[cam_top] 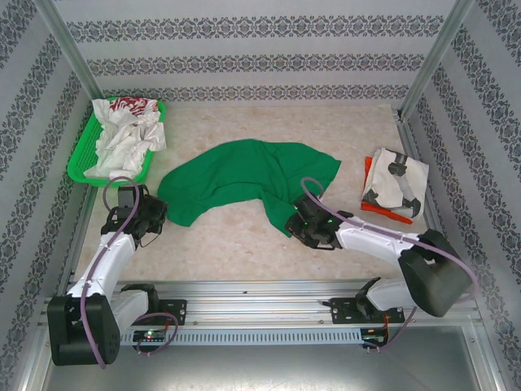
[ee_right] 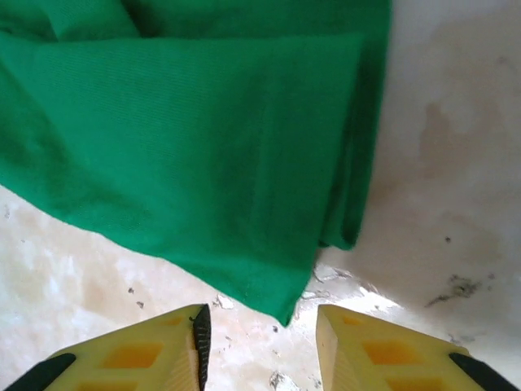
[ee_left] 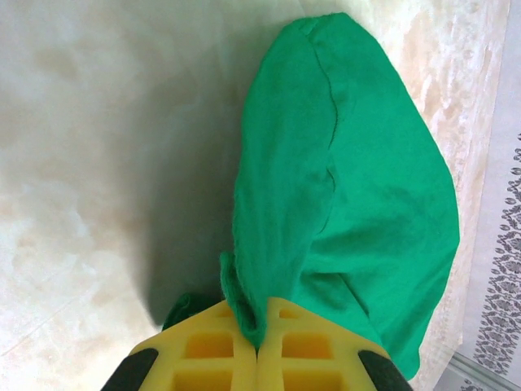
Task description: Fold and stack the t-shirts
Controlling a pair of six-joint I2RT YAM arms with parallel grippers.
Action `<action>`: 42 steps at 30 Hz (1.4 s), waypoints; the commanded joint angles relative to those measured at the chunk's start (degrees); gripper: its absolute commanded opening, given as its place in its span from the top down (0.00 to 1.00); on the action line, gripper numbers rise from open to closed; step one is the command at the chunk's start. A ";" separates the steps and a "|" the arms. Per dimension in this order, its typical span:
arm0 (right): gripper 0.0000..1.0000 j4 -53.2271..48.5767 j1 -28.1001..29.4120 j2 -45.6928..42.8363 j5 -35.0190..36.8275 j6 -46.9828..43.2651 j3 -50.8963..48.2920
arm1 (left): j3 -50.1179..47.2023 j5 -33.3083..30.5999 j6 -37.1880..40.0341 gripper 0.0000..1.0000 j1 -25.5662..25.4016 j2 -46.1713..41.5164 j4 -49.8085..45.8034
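Far left, green mesh basket holds crumpled white t-shirts, red print showing at the back. Left end effector clamped tight on a fold of the green t-shirt, cloth pinched between its yellow fingers. Shirt lies spread mid-worktop. Right end effector at the shirt's near-right corner, jaws parted, gripping nothing, hem just ahead. Far right, folded white t-shirt flat on worktop, red-orange edge beneath
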 commanded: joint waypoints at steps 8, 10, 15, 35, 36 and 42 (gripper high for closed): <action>0.61 -12.56 4.04 9.56 7.45 -12.15 10.62 | -1.09 0.31 0.53 1.00 0.74 -1.55 2.39; 0.60 -13.61 4.64 10.94 8.75 -13.80 11.29 | -1.49 0.42 0.42 1.00 0.84 -1.54 2.69; 0.58 -14.81 5.99 15.21 9.39 -17.38 13.12 | -2.26 0.44 0.29 1.00 1.07 -1.57 3.44; 1.00 -19.26 6.90 15.32 14.35 -23.48 15.87 | -3.39 0.80 0.47 1.00 1.62 -1.71 3.93; 1.00 -19.19 6.90 14.22 15.10 -23.53 15.31 | -3.38 0.76 0.43 1.00 1.62 -1.77 3.88; 1.00 -16.36 6.90 5.33 16.03 -24.75 10.45 | -2.91 0.20 0.73 1.00 1.89 -2.49 3.05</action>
